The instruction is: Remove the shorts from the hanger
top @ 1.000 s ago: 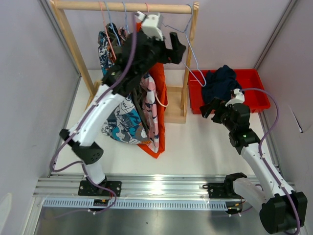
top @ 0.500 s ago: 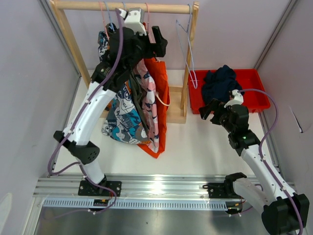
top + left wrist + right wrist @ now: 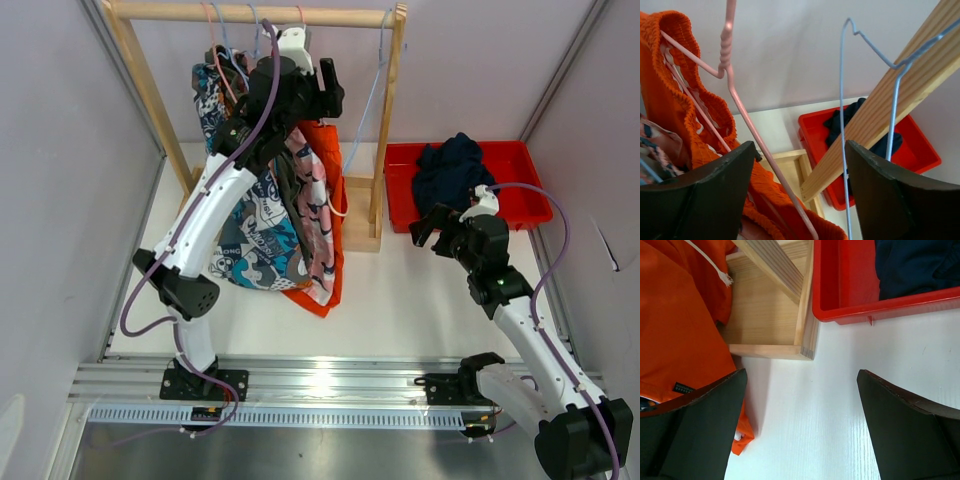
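Now | white table, grey walls | red bin | left gripper, right gripper: both spread wide

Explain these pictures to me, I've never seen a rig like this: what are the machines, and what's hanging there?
These are two robot arms bolted at the near edge of a table. The wide picture looks down from above and behind them. The other two come from cameras on the wrists, so the dark shapes at the bottom are each tool's own fingers. A wooden rack carries hangers with shorts, among them an orange pair and a cartoon-print pair. The left tool is up by the rail, open, a pink hanger showing between its fingers and a bare blue hanger close by. The right tool hovers open over the table, holding nothing. A red bin holds a navy pair.
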Motion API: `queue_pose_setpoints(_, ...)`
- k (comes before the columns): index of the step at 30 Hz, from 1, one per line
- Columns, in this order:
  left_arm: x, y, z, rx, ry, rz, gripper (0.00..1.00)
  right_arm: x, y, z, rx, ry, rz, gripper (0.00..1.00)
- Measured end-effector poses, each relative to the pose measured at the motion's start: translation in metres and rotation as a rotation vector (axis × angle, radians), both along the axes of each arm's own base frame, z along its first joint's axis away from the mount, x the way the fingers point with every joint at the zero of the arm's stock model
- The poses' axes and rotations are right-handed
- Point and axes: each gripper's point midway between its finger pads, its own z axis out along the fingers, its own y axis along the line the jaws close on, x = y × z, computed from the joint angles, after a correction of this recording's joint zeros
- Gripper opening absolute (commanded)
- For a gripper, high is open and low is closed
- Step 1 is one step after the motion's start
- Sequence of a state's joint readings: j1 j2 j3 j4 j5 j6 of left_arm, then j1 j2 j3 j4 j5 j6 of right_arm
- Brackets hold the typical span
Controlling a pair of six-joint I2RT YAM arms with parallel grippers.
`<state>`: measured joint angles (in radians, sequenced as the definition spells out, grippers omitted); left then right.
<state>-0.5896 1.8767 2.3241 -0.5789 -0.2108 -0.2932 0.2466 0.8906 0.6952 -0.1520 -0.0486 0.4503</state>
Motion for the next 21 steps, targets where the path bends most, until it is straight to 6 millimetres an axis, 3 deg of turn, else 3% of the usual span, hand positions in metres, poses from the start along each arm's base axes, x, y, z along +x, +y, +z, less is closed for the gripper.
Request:
queue_pose_setpoints(2, 0.004, 0.001, -0.003, 0.002, 0.004, 0.01, 0.63, 0.0, 0.0, -0.001, -0.002, 0.0, 0.0, 1.0)
queue_pose_setpoints(10, 0.016, 0.002, -0.022, 0.023, 0.038, 0.035, 0.42, -0.001, -0.001, -0.006, -0.009, 0.01, 0.001, 0.99)
queue_pose_setpoints(13, 0.021, 0.002, -0.031, 0.027, 0.057, 0.048, 0.18, -0.001, -0.001, -0.008, -0.01, 0.013, 0.001, 0.99)
queue_pose_setpoints(14, 0.022, 0.004, -0.033, 0.028, 0.064, 0.055, 0.02, -0.001, -0.001, -0.009, -0.01, 0.014, 0.0, 0.99)
queue_pose_setpoints(21, 0.021, 0.007, -0.035, 0.032, 0.076, 0.062, 0.0, -0.001, -0.001, -0.015, -0.014, 0.03, 0.001, 0.99)
